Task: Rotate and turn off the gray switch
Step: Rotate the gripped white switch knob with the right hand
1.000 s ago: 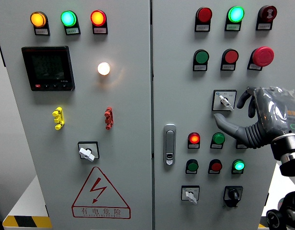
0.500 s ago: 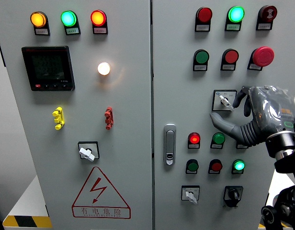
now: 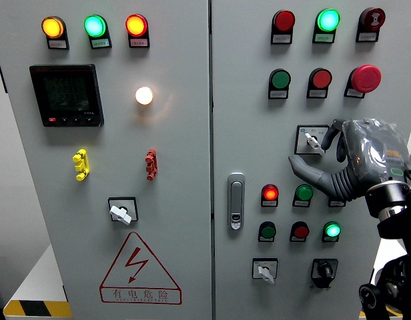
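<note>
The gray rotary switch (image 3: 313, 141) sits on a black square plate on the right cabinet door, its knob pointing down and to the right. My right hand (image 3: 315, 155) comes in from the right edge and hovers just beside it. The thumb (image 3: 304, 167) stretches out below the switch, and a dark curled finger (image 3: 337, 137) stands just right of the plate. The fingers are spread and hold nothing. I cannot tell whether any finger touches the knob. The left arm does not show.
Lit red (image 3: 270, 194) and green (image 3: 333, 231) lamps sit below the hand, and a red mushroom button (image 3: 365, 78) above it. Similar gray switches are at the lower left (image 3: 121, 213) and lower right (image 3: 264, 271). A door handle (image 3: 237, 200) is left of the hand.
My right hand has moved left and slightly up, bringing thumb and fingers closer around the gray switch. The knob's position looks unchanged.
</note>
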Controlling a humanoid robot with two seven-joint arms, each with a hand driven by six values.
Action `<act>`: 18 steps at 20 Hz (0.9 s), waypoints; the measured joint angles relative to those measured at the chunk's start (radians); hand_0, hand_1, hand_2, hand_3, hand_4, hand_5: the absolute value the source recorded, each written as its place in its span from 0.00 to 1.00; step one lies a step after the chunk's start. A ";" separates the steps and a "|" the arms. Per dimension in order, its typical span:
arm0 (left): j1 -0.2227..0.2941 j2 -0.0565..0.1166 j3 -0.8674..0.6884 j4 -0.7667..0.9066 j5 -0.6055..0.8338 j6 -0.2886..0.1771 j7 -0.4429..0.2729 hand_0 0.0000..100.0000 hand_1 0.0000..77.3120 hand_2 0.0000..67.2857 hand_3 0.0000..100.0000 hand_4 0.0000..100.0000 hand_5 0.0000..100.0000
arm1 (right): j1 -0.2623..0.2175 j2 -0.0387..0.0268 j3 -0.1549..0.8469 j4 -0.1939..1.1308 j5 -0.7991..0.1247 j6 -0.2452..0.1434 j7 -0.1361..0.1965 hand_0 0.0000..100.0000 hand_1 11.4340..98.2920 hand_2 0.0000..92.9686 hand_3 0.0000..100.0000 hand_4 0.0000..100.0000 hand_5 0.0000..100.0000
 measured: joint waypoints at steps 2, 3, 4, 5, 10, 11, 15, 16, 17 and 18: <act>0.000 0.000 0.000 0.000 0.000 0.000 0.000 0.00 0.00 0.20 0.18 0.10 0.12 | 0.001 0.0000 -0.004 -0.007 0.000 -0.012 -0.001 0.03 0.24 0.72 0.91 0.93 1.00; 0.000 0.000 0.000 0.000 0.000 0.000 0.000 0.00 0.00 0.20 0.18 0.10 0.12 | 0.001 0.0000 -0.006 -0.008 0.000 -0.015 -0.001 0.04 0.24 0.72 0.91 0.93 1.00; 0.000 0.000 0.000 0.000 0.000 0.000 0.000 0.00 0.00 0.20 0.18 0.10 0.12 | 0.002 0.0000 -0.008 -0.009 0.000 -0.016 -0.001 0.04 0.24 0.72 0.91 0.93 1.00; 0.000 0.000 0.000 0.000 0.000 0.000 0.000 0.00 0.00 0.20 0.18 0.10 0.12 | 0.002 0.0000 -0.009 -0.009 0.000 -0.017 -0.001 0.07 0.23 0.72 0.92 0.93 1.00; 0.000 0.000 0.000 0.000 0.000 0.000 0.000 0.00 0.00 0.20 0.18 0.09 0.12 | 0.004 -0.0002 -0.010 -0.019 -0.001 -0.019 -0.001 0.13 0.23 0.73 0.93 0.93 1.00; 0.000 0.000 0.000 0.000 0.000 0.000 0.000 0.00 0.00 0.20 0.18 0.09 0.12 | 0.004 -0.0002 -0.010 -0.019 -0.001 -0.019 -0.001 0.15 0.23 0.73 0.93 0.93 1.00; 0.000 0.000 0.000 0.000 0.001 0.000 0.000 0.00 0.00 0.20 0.18 0.10 0.12 | 0.005 0.0000 -0.011 -0.021 -0.002 -0.020 -0.006 0.24 0.23 0.73 0.93 0.93 1.00; -0.001 -0.001 0.000 0.000 0.001 0.000 0.000 0.00 0.00 0.20 0.18 0.10 0.12 | 0.004 0.0000 -0.011 -0.022 -0.002 -0.020 -0.008 0.25 0.23 0.73 0.93 0.93 1.00; -0.001 -0.001 0.000 0.000 0.001 0.000 0.000 0.00 0.00 0.20 0.18 0.10 0.12 | 0.004 0.0001 -0.011 -0.023 -0.003 -0.020 -0.010 0.28 0.22 0.73 0.93 0.93 1.00; -0.001 -0.001 0.000 0.000 0.001 0.000 0.000 0.00 0.00 0.20 0.18 0.10 0.12 | 0.004 0.0001 -0.011 -0.025 -0.004 -0.020 -0.010 0.28 0.22 0.73 0.93 0.93 1.00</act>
